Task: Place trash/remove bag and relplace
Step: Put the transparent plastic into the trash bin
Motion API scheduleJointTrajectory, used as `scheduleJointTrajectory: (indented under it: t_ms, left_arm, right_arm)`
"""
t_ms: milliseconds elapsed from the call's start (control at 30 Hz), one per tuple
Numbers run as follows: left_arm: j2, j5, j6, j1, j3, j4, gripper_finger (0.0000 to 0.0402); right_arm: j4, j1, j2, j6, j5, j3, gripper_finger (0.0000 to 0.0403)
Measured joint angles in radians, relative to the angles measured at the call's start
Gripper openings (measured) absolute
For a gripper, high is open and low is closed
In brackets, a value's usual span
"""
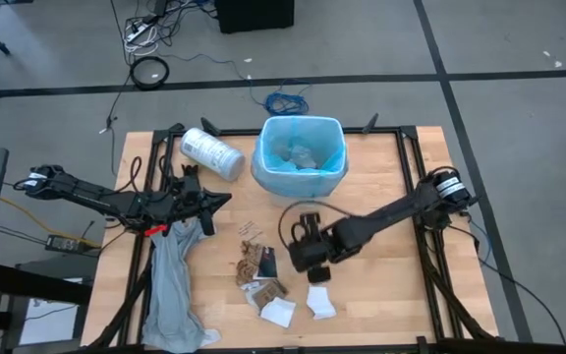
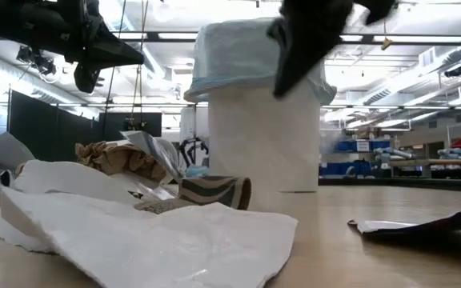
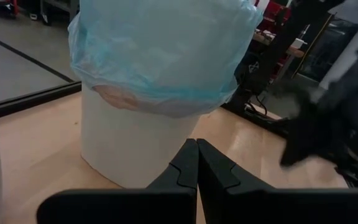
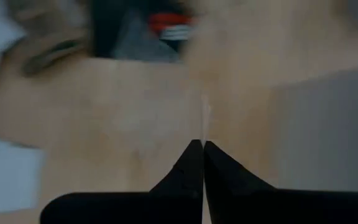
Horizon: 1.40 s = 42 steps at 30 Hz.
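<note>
On the left side of the wooden table (image 1: pixel 381 305), the left arm is reaching in from the edge, and the left gripper (image 1: pixel 214 201) is hanging above the wood with its two fingers (image 3: pixel 188 165) pressed together and holding nothing. Right under that arm, a long limp grey plastic sheet (image 1: pixel 173 285) is lying stretched toward the near edge. A white roll with print (image 1: pixel 212 152) is lying on its side near the far edge, just beside the bin. In the middle, the trash is sitting in a small heap: brown wrappers (image 1: pixel 251 262), a black-and-white packet (image 1: pixel 266 263), a crumpled white paper (image 1: pixel 277 313) and another white scrap (image 1: pixel 320 302) next to it. More scraps are resting inside the white bin (image 2: pixel 262 144), which is standing upright at the far middle of the table. The light-blue bag (image 1: pixel 300 157) is lining the bin, and its edge is folding down over the rim. To the right, the right arm is stretching in from the right edge, and the right gripper (image 1: pixel 309 258) is hovering between the bin and the white scraps. Its fingers (image 4: pixel 194 165) are closed tight on a thin, clear piece of plastic.
</note>
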Motion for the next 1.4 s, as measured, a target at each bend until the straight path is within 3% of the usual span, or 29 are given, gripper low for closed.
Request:
scheduleJointTrajectory:
  t_ms: [233,333,433,533,633,833,967,1233,1333,1400]
  left_arm:
    - [-0.001,-0.004,0.001,0.0,0.0,0.041,0.0008]
    - [0.0,-0.004,0.005,0.0,0.0,0.044,0.0008]
    - [0.0,-0.004,0.006,0.0,0.0,0.052,0.0008]
    - [0.0,-0.004,0.006,0.0,0.0,0.057,0.0008]
    - [0.0,-0.005,0.002,0.0,0.0,0.084,0.0008]
    - [0.0,-0.01,0.013,0.0,0.0,0.13,0.0008]
    - [0.0,-0.012,0.012,0.0,0.0,0.144,0.0008]
    - [0.0,-0.007,0.001,0.0,0.0,0.174,0.0008]
    - [0.0,-0.001,0.001,0.0,0.0,0.171,0.0008]
    - [0.0,0.006,-0.005,0.0,0.0,0.173,0.0008]
  right_arm:
    - [-0.127,-0.07,-0.053,-0.104,0.195,0.346,0.0]
    - [-0.122,-0.093,-0.094,-0.167,0.338,0.48,0.0]
    - [-0.128,-0.142,-0.153,-0.224,0.46,0.537,0.0]
    - [-0.184,-0.224,-0.212,-0.24,0.479,0.538,0.0]
    - [-0.265,-0.323,-0.237,-0.221,0.397,0.537,0.0]
    - [-0.326,-0.454,-0.223,-0.274,0.05,0.535,0.0001]
    - [-0.359,-0.51,-0.209,-0.321,-0.096,0.524,0.002]
    - [-0.359,-0.542,-0.242,-0.356,-0.234,0.524,0.0153]
    - [-0.365,-0.529,-0.288,-0.288,-0.277,0.525,0.0211]
    - [-0.403,-0.508,-0.321,-0.187,-0.376,0.525,0.0237]
